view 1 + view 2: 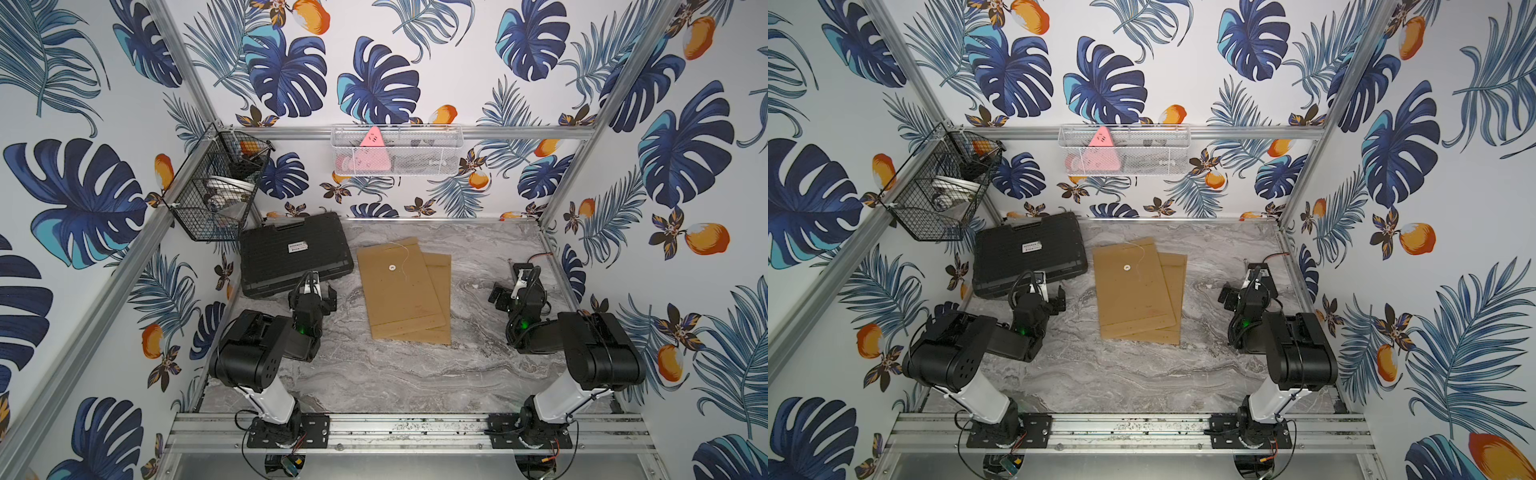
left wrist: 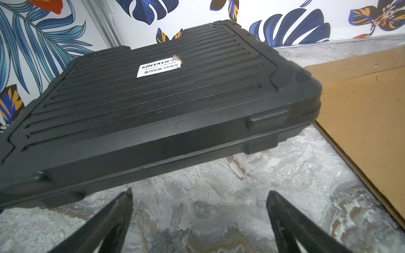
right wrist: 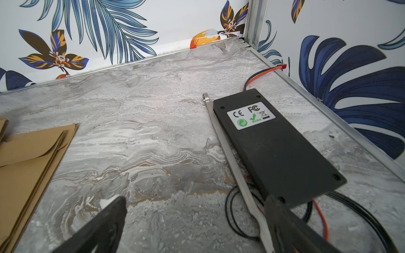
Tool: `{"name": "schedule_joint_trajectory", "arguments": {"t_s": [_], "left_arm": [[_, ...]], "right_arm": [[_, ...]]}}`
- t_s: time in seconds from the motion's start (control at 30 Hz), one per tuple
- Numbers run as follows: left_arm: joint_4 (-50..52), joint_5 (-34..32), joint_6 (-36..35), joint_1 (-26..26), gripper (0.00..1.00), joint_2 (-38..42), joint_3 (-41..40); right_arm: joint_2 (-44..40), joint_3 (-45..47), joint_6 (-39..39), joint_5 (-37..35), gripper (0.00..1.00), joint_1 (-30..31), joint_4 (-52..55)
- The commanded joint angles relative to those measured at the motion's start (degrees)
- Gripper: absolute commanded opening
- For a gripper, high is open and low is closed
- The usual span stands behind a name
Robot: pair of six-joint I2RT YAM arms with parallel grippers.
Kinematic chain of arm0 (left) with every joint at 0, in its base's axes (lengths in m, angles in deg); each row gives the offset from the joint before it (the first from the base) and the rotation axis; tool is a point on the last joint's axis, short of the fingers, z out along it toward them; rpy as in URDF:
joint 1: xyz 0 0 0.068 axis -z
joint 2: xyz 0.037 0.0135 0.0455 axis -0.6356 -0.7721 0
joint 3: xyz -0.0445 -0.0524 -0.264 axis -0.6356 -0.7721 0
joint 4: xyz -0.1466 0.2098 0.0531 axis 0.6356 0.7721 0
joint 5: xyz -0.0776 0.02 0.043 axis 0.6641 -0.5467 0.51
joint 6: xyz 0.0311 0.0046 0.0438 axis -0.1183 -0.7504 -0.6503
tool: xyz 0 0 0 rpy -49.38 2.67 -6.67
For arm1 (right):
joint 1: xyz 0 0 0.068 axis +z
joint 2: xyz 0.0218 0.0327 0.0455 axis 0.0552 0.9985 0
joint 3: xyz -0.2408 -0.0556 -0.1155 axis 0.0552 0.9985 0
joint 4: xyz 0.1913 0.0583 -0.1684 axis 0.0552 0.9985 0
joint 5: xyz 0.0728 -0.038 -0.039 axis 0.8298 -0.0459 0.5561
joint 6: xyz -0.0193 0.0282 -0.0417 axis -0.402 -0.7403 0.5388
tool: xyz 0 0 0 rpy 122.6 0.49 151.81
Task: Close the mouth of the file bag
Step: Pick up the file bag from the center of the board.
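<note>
Marble-patterned grey worktop, enclosed by walls papered with blue leaves and orange fruit

Item under task: brown file bag, lying flat between the two hands, to the right of the left hand and to the left of the right hand, well apart from both. Its mouth end points away from both hands. A white disc sits on its face, and a thin white string lies loose in a curve past that disc. A second file bag lies beneath it, showing on the side towards the right hand.

Left hand: fingers spread wide, nothing between them, low over bare worktop. Directly ahead of it lies a closed black ribbed case bearing a white label; case and hand stand apart. An edge of the file bag shows to the right of this hand in the left wrist view.

Right hand: fingers likewise spread wide, nothing gripped. Just ahead of it, towards its right, lies a black power adapter with a metal strip along one side and red and black wires. One finger overlaps the adapter's near end in the right wrist view; contact cannot be determined.

Beyond both hands, on the walls: black wire basket and white mesh basket holding a pink triangular piece
</note>
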State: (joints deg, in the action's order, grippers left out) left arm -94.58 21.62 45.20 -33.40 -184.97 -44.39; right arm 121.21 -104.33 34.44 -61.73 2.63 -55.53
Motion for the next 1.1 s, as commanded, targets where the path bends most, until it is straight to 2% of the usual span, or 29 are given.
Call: {"name": "schedule_joint_trajectory", "arguments": {"t_s": [0.0, 0.47, 0.53, 0.6, 0.63, 0.7, 0.77, 0.87, 0.93, 1.03, 1.07], "left_arm": [[0.42, 1.78, 1.02, -0.61, 0.99, 0.36, 0.39], [0.83, 3.45, 1.55, -1.72, 0.99, 0.41, 0.42], [0.50, 4.00, 1.34, -1.67, 0.99, 0.75, 0.35], [8.07, 5.64, 0.55, -1.48, 0.99, 4.47, 2.93], [15.42, 5.70, 0.09, -0.97, 0.99, 7.16, 5.58], [23.65, 3.32, -0.61, 0.46, 0.99, 10.44, 9.43], [30.33, -2.24, 0.87, 3.05, 0.99, 14.33, 12.28], [40.72, -5.23, 2.69, 6.29, 0.99, 18.82, 17.98], [49.59, -4.91, 5.70, 7.64, 0.99, 20.97, 23.50], [61.29, 0.57, 11.14, 7.87, 0.99, 22.91, 31.18], [62.20, 3.78, 12.62, 7.79, 0.99, 23.67, 32.12]], "right_arm": [[0.01, -0.20, 0.83, 0.36, 1.00, -0.08, -1.06], [-0.04, -0.18, 0.80, 0.38, 1.00, -0.06, -1.03], [-1.26, -0.33, 0.76, -3.18, 1.00, 0.62, -0.52], [-6.31, -2.91, 0.82, -4.70, 1.00, 1.24, 8.65], [-9.13, -5.44, 0.83, -6.02, 1.00, 1.91, 15.72], [-13.24, -10.50, -1.89, -8.83, 1.00, 3.36, 27.12], [-15.61, -16.08, -7.09, -10.96, 1.00, 4.94, 38.32], [-17.11, -26.86, -13.13, -19.88, 1.00, 10.66, 58.80], [-17.39, -33.95, -15.57, -20.90, 1.00, 13.81, 69.97], [-16.41, -41.56, -28.46, -7.73, 1.00, 13.38, 80.86], [-15.94, -41.33, -27.07, 4.87, 1.00, 11.60, 78.50]]}}
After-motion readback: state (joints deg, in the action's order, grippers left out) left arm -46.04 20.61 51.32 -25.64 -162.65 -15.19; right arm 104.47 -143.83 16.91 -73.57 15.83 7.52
